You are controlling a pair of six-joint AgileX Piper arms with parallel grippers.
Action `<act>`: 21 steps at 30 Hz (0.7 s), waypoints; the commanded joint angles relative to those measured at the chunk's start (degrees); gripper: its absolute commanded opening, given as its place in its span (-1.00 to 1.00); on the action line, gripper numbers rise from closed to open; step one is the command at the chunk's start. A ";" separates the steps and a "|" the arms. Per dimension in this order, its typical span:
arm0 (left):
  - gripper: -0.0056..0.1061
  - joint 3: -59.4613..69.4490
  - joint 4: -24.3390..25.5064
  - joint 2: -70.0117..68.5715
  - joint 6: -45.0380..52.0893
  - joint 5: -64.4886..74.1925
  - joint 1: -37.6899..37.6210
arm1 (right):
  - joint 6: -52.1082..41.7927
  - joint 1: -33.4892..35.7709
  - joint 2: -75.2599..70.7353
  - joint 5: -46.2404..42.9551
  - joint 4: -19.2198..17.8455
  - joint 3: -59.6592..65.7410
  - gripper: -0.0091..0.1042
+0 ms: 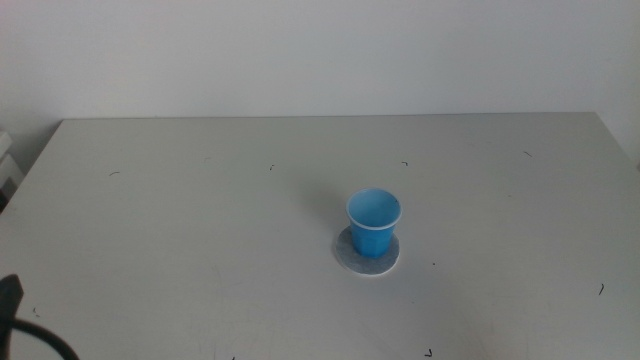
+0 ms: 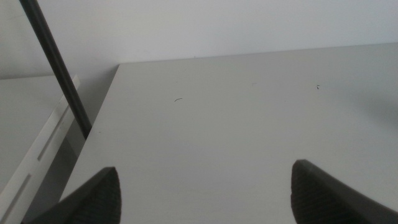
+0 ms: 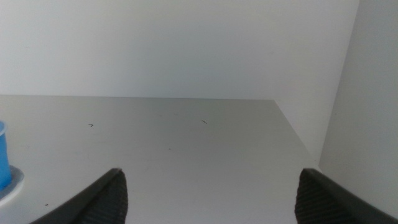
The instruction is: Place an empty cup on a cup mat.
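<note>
Cup (image 1: 374, 222) upright on the cup mat (image 1: 367, 257), near the middle of the table (image 1: 180, 220), mouth up and nothing touching it. Left gripper (image 2: 205, 193) spread wide, holding nothing, over bare tabletop. Right gripper (image 3: 208, 196) likewise wide apart and unloaded, well clear of the cup.

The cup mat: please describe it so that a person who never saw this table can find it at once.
Look at the big grey table, a little right of its middle, where a blue cup stands upright. The cup mat is the thin round grey disc under that cup, with a whitish edge showing around its base. Nothing else flat and round lies there.
</note>
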 commanded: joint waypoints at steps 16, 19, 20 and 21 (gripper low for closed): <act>0.98 18.83 -0.45 -16.87 -1.38 -13.97 0.14 | -0.29 0.03 -1.49 -4.29 -0.79 -0.48 0.82; 0.98 18.83 -0.40 -16.80 -1.38 -14.01 0.14 | -0.29 0.03 -1.49 -4.29 -0.79 -0.48 0.82; 0.98 18.83 -0.40 -16.80 -1.38 -14.01 0.14 | -0.29 0.03 -1.49 -4.29 -0.79 -0.48 0.82; 0.98 18.83 -0.40 -16.80 -1.38 -14.01 0.14 | -0.29 0.03 -1.49 -4.29 -0.79 -0.48 0.82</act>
